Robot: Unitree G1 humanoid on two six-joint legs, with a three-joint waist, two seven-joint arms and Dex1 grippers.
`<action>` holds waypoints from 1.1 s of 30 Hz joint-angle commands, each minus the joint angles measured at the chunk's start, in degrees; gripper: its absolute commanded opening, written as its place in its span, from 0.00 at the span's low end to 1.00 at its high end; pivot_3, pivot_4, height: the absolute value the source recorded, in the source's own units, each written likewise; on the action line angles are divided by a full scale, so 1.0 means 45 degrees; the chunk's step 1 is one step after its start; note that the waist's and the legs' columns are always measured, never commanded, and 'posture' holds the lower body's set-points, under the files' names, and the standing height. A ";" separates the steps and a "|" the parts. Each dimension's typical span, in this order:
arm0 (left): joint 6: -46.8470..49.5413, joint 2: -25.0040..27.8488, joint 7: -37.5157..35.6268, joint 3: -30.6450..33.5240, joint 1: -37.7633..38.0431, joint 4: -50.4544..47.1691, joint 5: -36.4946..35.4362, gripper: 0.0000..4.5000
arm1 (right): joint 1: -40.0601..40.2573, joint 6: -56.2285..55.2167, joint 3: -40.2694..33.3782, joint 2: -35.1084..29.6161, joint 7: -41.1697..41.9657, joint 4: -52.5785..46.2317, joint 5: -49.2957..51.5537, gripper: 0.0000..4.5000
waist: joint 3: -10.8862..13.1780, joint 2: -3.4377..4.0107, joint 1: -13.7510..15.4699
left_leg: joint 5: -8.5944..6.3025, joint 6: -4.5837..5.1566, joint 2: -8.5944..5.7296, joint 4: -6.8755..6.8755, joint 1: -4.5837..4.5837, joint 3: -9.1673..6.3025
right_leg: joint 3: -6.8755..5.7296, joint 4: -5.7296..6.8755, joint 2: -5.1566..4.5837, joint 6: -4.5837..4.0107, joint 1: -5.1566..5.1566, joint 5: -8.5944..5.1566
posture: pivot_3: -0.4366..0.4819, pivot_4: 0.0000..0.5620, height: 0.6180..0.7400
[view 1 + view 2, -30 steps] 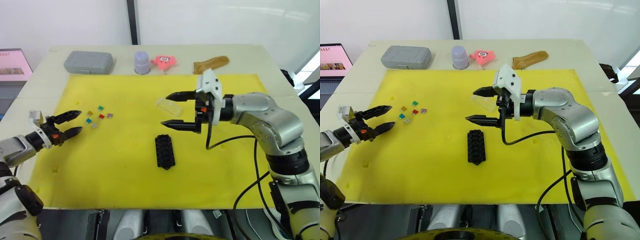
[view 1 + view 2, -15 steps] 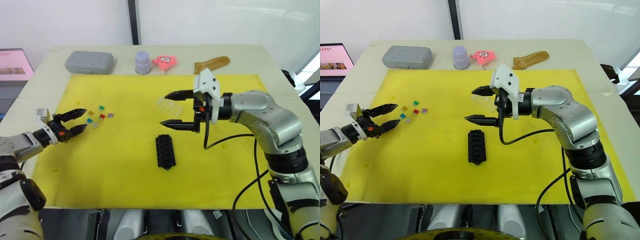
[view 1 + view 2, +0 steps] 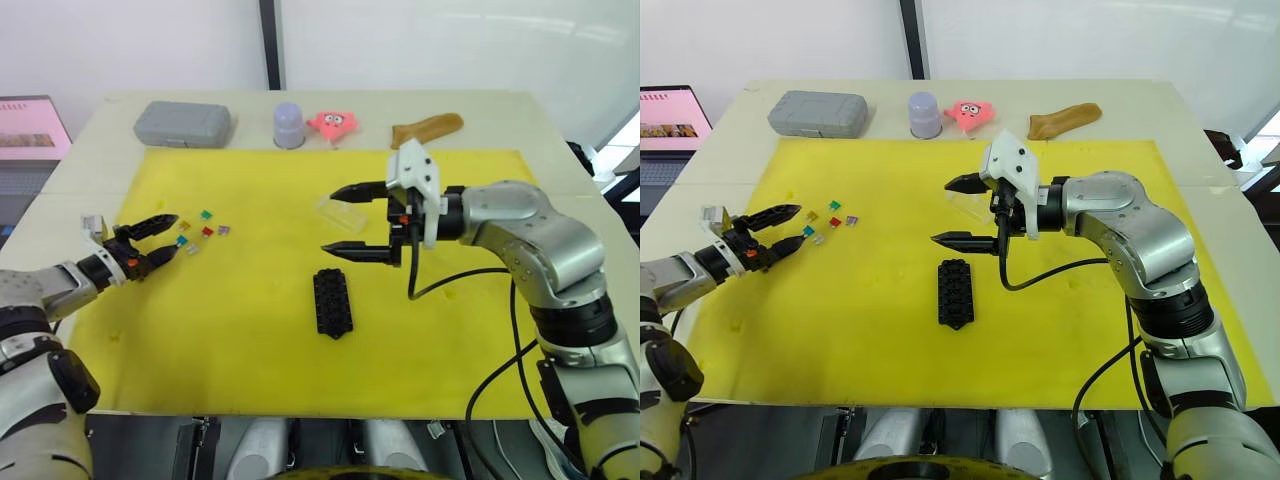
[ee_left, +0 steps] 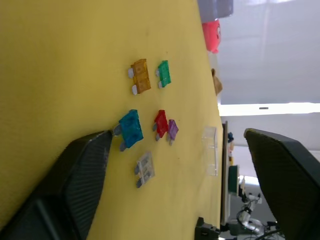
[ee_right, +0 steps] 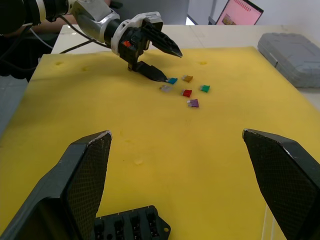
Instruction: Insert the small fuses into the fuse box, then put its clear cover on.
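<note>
Small fuses (image 3: 198, 230) lying loose, left of frame; none being seated in fuse box (image 3: 331, 302) at centre. Clear cover (image 3: 340, 212) not fitted. Left gripper (image 3: 160, 238) spread beside fuses; right gripper (image 3: 352, 221) spread, empty.

A pale beige table (image 3: 520, 110) stood against a plain white wall (image 3: 430, 40), which a dark vertical strip (image 3: 268, 40) divided. A bright yellow mat (image 3: 250, 330) covered most of the tabletop. Beside the table's left edge, a screen (image 3: 30, 125) glowed pink.

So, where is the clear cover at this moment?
The clear cover lies on the yellow mat, past the fuse box, beside the open right pincer.
</note>
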 commanded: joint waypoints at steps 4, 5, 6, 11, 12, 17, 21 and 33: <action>-0.0095 -0.0326 -0.0062 -0.0124 0.0035 0.0012 0.0164 0.82 | -0.0298 0.0004 -0.0221 -0.0131 0.0112 -0.0356 0.0058 1.00 | -0.0001 -0.0001 0.0008 | 0.0000 0.0000 -0.0005 0.0001 0.0000 -0.0005 | 0.0000 0.0000 -0.0004 0.0000 0.0002 0.0000 | 0.48 0.27 1.00; -0.0117 -0.0354 -0.0074 -0.0112 0.0045 0.0001 0.0152 0.82 | -0.0297 0.0010 -0.0229 -0.0135 0.0122 -0.0357 0.0059 1.00 | -0.0001 -0.0001 0.0009 | 0.0000 0.0000 -0.0005 0.0001 0.0000 -0.0005 | 0.0000 0.0000 -0.0004 0.0000 0.0003 0.0000 | 0.48 0.27 1.00; -0.0140 -0.0386 -0.0069 -0.0080 0.0037 0.0012 0.0133 0.82 | -0.0302 0.0010 -0.0235 -0.0135 0.0131 -0.0345 0.0057 1.00 | -0.0001 -0.0001 0.0010 | 0.0000 0.0000 -0.0005 0.0002 0.0000 -0.0006 | 0.0000 0.0001 -0.0004 0.0000 0.0003 0.0000 | 0.48 0.27 1.00; -0.0338 -0.0593 -0.0064 -0.0111 0.0018 -0.0056 0.0157 0.82 | -0.0342 -0.0010 -0.0231 -0.0088 0.0148 -0.0291 0.0054 1.00 | -0.0001 -0.0001 0.0039 | 0.0000 0.0001 -0.0011 0.0003 0.0000 -0.0013 | -0.0001 0.0002 -0.0008 0.0000 0.0006 0.0000 | 0.48 0.27 1.00; -0.0375 -0.0606 -0.0081 -0.0155 0.0038 -0.0092 0.0187 0.82 | -0.0350 -0.0006 -0.0228 -0.0077 0.0148 -0.0295 0.0059 1.00 | -0.0001 -0.0001 0.0043 | 0.0000 0.0001 -0.0012 0.0003 0.0000 -0.0016 | -0.0001 0.0002 -0.0008 0.0000 0.0007 0.0000 | 0.48 0.27 1.00; -0.1143 -0.0641 0.0282 -0.0645 0.0265 -0.0075 0.0910 0.40 | -0.0364 0.0035 -0.0272 -0.0063 0.0144 -0.0284 0.0113 1.00 | -0.0001 -0.0001 0.0034 | 0.0000 0.0001 -0.0017 0.0003 0.0001 -0.0020 | -0.0001 0.0001 -0.0010 0.0000 0.0008 0.0000 | 0.48 0.27 1.00; -0.1363 -0.0520 0.0521 -0.0944 0.0429 -0.0225 0.1367 0.01 | -0.0273 0.0126 -0.0409 -0.0152 0.0152 -0.0372 0.0222 1.00 | -0.0014 0.0021 -0.0060 | 0.0001 0.0000 -0.0017 0.0001 0.0006 -0.0019 | -0.0001 0.0003 -0.0009 0.0000 0.0007 0.0000 | 0.48 0.27 1.00; 0.0835 0.0379 0.1345 0.2260 0.0812 -0.3130 -0.0939 0.01 | -0.0015 0.0477 -0.1183 -0.0435 0.0056 -0.0759 0.0825 1.00 | -0.0013 0.0017 -0.0290 | 0.0010 -0.0017 -0.0003 -0.0011 -0.0010 -0.0017 | 0.0000 0.0008 -0.0002 0.0000 -0.0024 0.0000 | 0.48 0.27 1.00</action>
